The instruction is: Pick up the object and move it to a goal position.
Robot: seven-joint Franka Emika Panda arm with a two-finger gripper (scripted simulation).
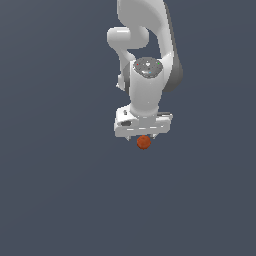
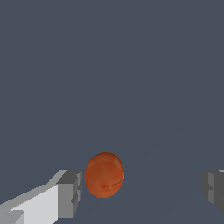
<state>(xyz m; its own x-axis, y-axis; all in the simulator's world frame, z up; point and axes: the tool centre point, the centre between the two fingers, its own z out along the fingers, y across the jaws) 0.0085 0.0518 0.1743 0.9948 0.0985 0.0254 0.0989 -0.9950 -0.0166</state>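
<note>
The object, a small orange-red ball (image 1: 144, 142), lies on the flat grey floor (image 1: 60, 190) just below the white gripper hand in the exterior view. In the wrist view the ball (image 2: 104, 175) sits between my two fingers, very near one grey finger pad (image 2: 70, 192) and far from the other (image 2: 213, 188). My gripper (image 2: 142, 192) is open, its jaws wide apart on either side of the ball. In the exterior view my gripper (image 1: 143, 136) points straight down over the ball, and the hand hides most of the fingers.
The white arm (image 1: 150, 50) rises behind the hand toward the top of the exterior view. Only plain grey floor (image 2: 109, 65) surrounds the ball.
</note>
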